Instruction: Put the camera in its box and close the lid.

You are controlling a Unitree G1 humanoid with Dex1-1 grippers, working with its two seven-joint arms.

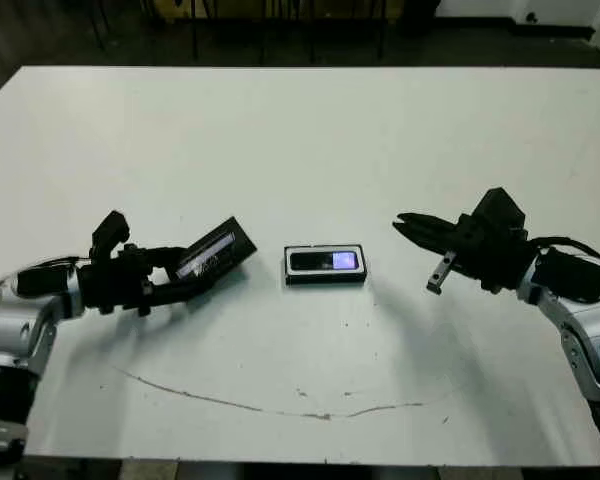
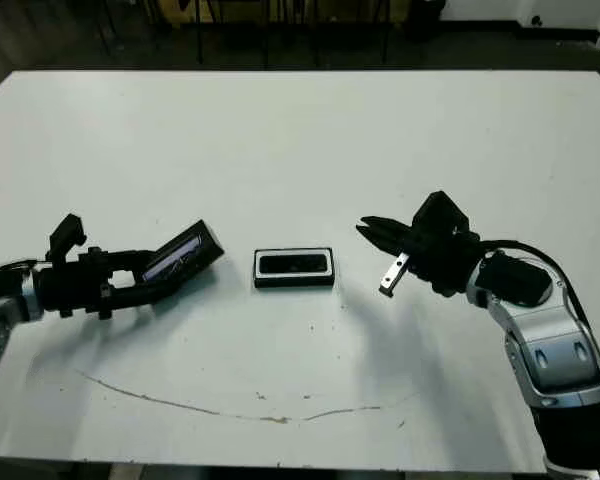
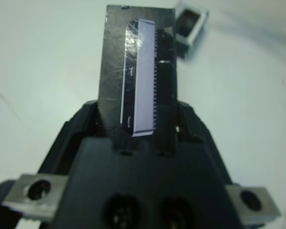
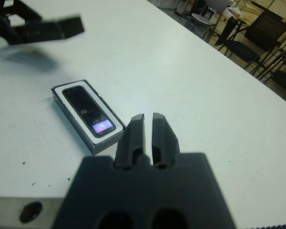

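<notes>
On the wide white table [image 1: 300, 130], the right gripper [image 1: 412, 228] hovers right of the shallow white-lined black box [image 1: 325, 264] with fingers pressed together, the left gripper [image 1: 176, 275] left of the box pinches the flat silver-striped black lid [image 1: 215, 249], and the slim black bar-shaped camera [image 1: 325, 262] lies inside the box.

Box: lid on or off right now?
Off. The box sits open on the table with the camera lying inside, while the left gripper holds the lid off to the side.
</notes>
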